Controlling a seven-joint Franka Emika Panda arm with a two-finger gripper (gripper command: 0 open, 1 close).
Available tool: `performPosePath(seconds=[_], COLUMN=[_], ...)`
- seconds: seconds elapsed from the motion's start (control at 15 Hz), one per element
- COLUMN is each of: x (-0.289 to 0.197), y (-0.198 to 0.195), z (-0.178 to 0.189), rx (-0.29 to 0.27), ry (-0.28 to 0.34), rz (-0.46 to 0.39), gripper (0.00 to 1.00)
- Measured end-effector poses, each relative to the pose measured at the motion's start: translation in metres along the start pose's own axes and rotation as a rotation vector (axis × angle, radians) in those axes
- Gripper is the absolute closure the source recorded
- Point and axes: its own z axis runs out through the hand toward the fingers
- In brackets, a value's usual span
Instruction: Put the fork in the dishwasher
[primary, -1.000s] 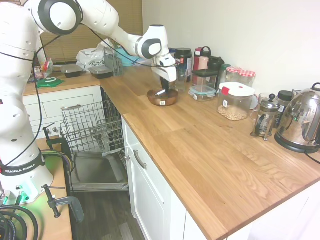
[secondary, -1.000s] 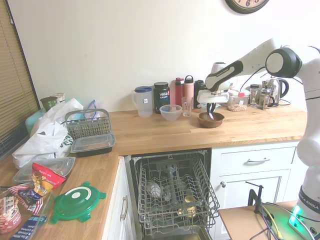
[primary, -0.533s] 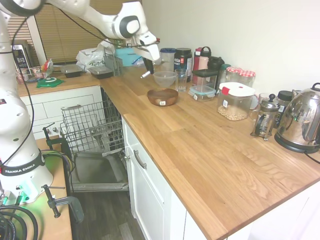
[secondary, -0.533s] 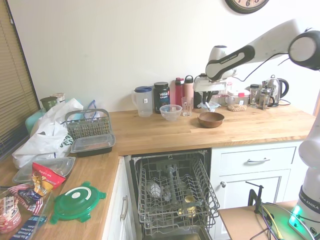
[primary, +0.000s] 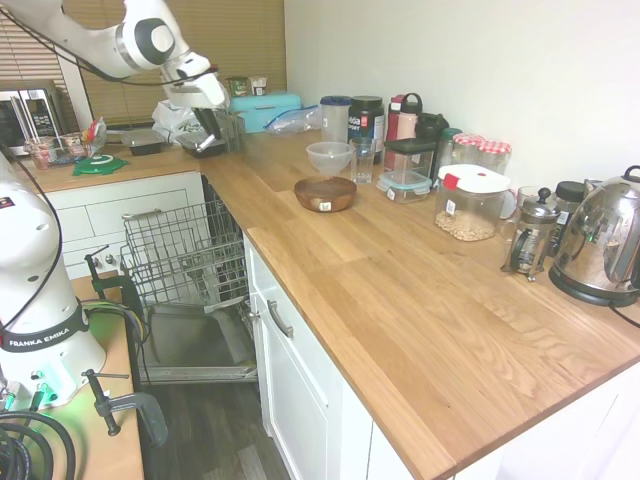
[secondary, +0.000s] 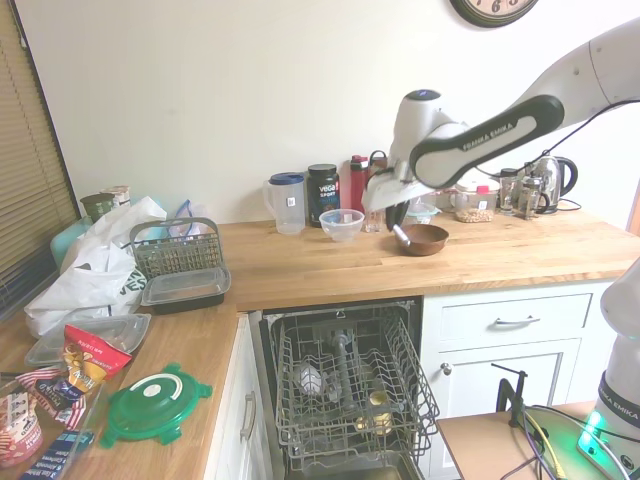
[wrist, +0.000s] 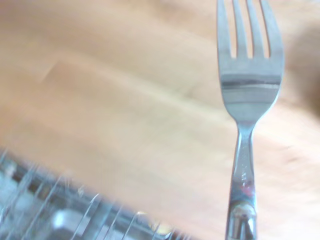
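fork (wrist: 249, 100) fills my wrist view, tines pointing away, its silver handle rising from the picture's bottom edge over blurred wood, with wire prongs showing below. from the exterior views i see the claw (secondary: 398, 213) hanging above the bench (primary: 420, 300), just past its front edge and above the open dishwasher (secondary: 350, 385); the fork's silver handle shows there, and i cannot tell how the fingers stand, though the fork juts from where they sit.

the dishwasher's door is dropped down and its wire rack (primary: 185, 250) is pulled out. in the rack i make out a pale rounded piece (secondary: 310, 380) and something yellowish (secondary: 378, 398), both too small to name.

on the bench, near the back wall, the brown wooden bowl (primary: 325, 193) looks empty, and the clear glass bowl (primary: 329, 156) just behind it too. further along the wall a white-lidded tub (primary: 470, 203) holds something tan and grainy. at the far end of the bench a grey cutlery basket (secondary: 177, 249) stands beside a lidded tray (secondary: 185, 288).
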Motion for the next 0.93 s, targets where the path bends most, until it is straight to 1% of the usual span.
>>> performPosePath(seconds=[0.13,0.27,0.47,0.53,0.73,0.8,0.87,0.93], x=[-0.062,-0.109,-0.144,-0.159,-0.225,-0.236,-0.235,-0.224], y=[-0.023,-0.036,-0.042,-0.049,-0.065,-0.07,-0.076,-0.084], z=[0.023,0.053,0.11,0.126,0.177,0.195,0.211,0.225], rx=[-0.047,-0.122,-0.254,-0.285,-0.355,-0.375,-0.393,-0.409], ry=[0.038,0.07,0.062,0.056,0.054,0.052,0.045,0.028], rz=[-0.08,-0.152,-0.237,-0.269,-0.366,-0.376,-0.363,-0.344], gripper=[1.0,1.0,1.0,1.0,1.0,1.0,1.0,1.0])
